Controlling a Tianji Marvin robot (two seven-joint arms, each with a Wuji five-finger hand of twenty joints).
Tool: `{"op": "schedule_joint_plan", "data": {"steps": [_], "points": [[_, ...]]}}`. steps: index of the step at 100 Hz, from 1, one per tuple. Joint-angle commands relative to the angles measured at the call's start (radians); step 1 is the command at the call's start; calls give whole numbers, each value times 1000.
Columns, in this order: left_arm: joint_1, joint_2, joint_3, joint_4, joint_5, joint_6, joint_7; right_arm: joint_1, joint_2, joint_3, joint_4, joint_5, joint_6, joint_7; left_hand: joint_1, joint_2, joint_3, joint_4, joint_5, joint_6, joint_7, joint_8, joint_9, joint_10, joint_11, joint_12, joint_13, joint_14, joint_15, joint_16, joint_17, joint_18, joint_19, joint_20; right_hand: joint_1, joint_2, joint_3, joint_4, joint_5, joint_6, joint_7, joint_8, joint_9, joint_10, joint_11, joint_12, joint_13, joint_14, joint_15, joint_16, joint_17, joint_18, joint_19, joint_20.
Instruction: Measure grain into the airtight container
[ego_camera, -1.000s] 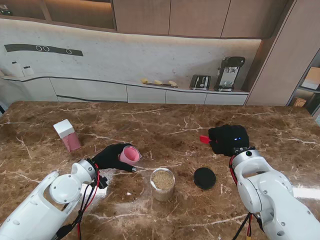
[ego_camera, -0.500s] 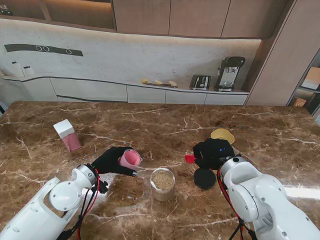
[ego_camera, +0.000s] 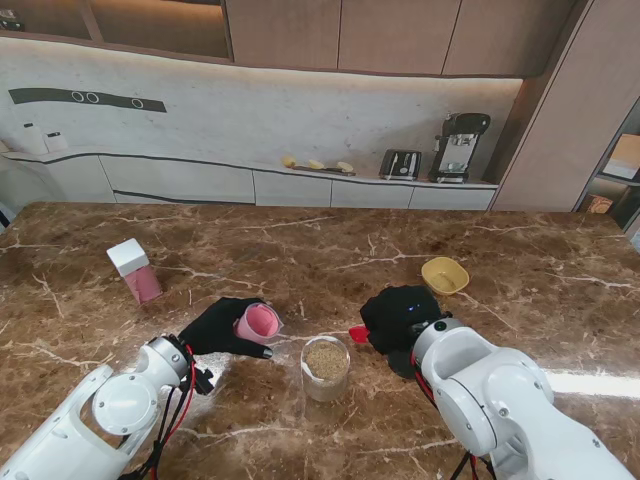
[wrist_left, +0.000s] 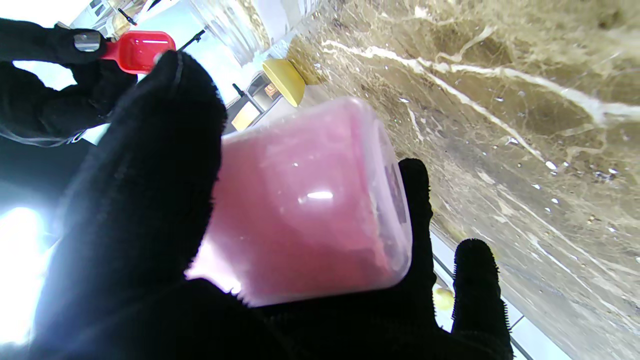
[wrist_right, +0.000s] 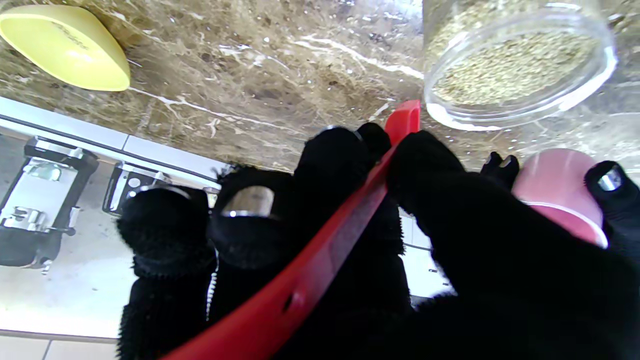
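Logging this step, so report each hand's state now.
Left hand: shut on the pink container, tilted toward the grain jar.
Right hand: shut on the red scoop, beside the grain jar.

On a brown marble table (ego_camera: 300, 240), the left hand (ego_camera: 225, 328) is gripping a tilted pink cup (ego_camera: 256, 322). The right hand (ego_camera: 398, 318) is holding a red scoop (ego_camera: 358, 333) beside 1 grain-filled jar (ego_camera: 326, 367). A yellow bowl (ego_camera: 445, 275) is sitting farther away.

Well beyond your hands you have a toaster (ego_camera: 400, 164) and coffee machine (ego_camera: 458, 147) on the back counter (ego_camera: 250, 172), with wooden cabinets (ego_camera: 390, 35) overhead.
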Motion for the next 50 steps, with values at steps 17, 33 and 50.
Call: {"op": "schedule_joint_plan", "data": {"steps": [17, 33, 50], "points": [[19, 1, -10, -9, 10, -18, 9, 36, -1, -59, -27, -11, 28, 84, 131, 222, 175, -9, 211, -125, 138, -10, 93, -33, 107, 19, -2, 9, 10, -3, -20, 11, 20, -11, 54, -26, 90, 55, 33, -34, 64, 5, 77, -8, 49, 26, 46, -49, 81, 45, 65, 14, 65, 29], [18, 1, -8, 0, 13, -30, 15, 71, -1, -115, -24, -21, 71, 126, 130, 221, 176, -9, 212, -127, 140, -9, 94, -33, 109, 19, -1, 9, 10, -4, -21, 10, 18, -12, 37, -82, 155, 67, 56, -18, 81, -12, 88, -7, 78, 14, 46, -51, 109, 54, 104, 25, 66, 23], [19, -1, -5, 5, 7, -36, 22, 119, 0, -169, -6, -15, 127, 183, 127, 220, 178, -9, 212, -128, 140, -9, 95, -34, 110, 19, 0, 9, 9, -4, -21, 11, 16, -12, 33, -109, 188, 77, 67, -4, 91, -19, 93, -7, 107, 3, 47, -49, 132, 61, 123, 39, 70, 22]]}}
